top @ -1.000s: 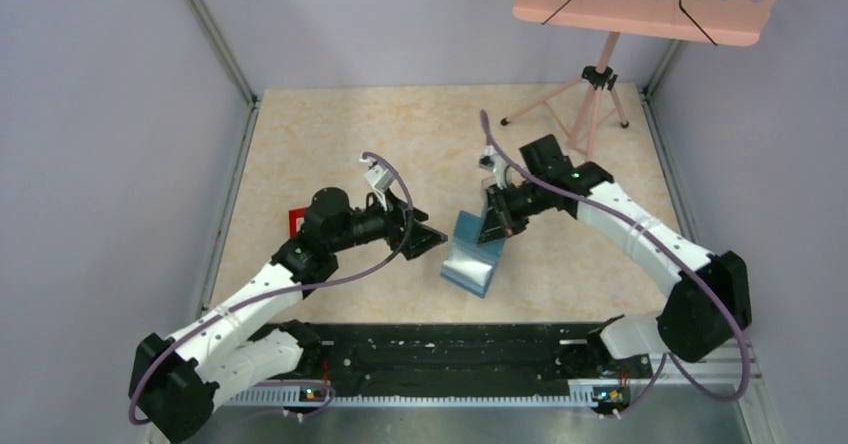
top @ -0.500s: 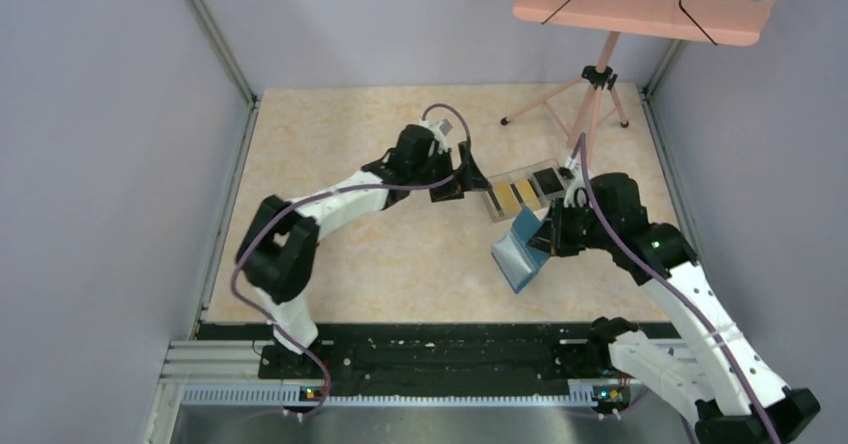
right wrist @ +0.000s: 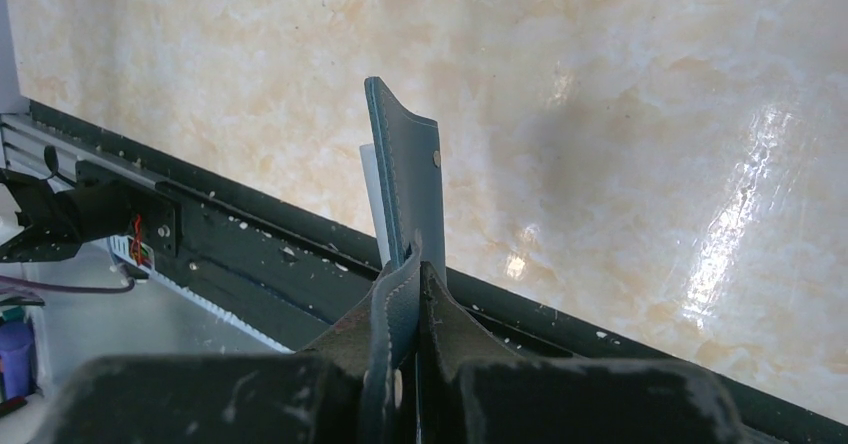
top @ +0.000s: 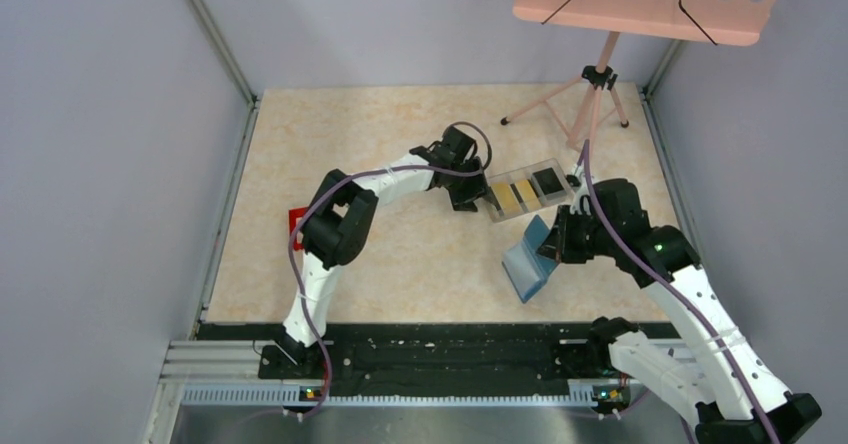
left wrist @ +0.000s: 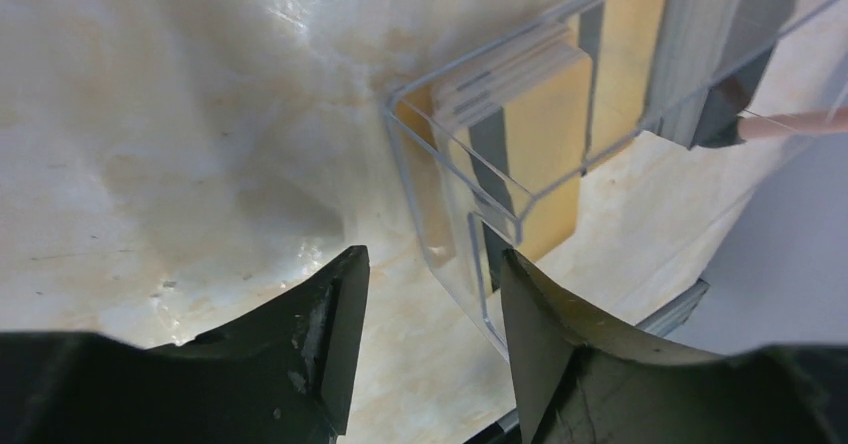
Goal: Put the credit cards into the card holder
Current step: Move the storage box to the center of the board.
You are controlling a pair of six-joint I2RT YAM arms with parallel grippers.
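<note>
Left gripper parted astride near corner of clear box; credit cards just ahead, box lengthwise away; right gripper clamped on card holder.

No writing, brand or number can be read on the cards, clear box, card holder or counter.

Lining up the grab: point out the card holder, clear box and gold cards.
card holder (top: 527,260), top view, blue cover.
clear box (left wrist: 445,219), left wrist view, near end wall.
gold cards (left wrist: 548,134), left wrist view, front card's face.
</note>
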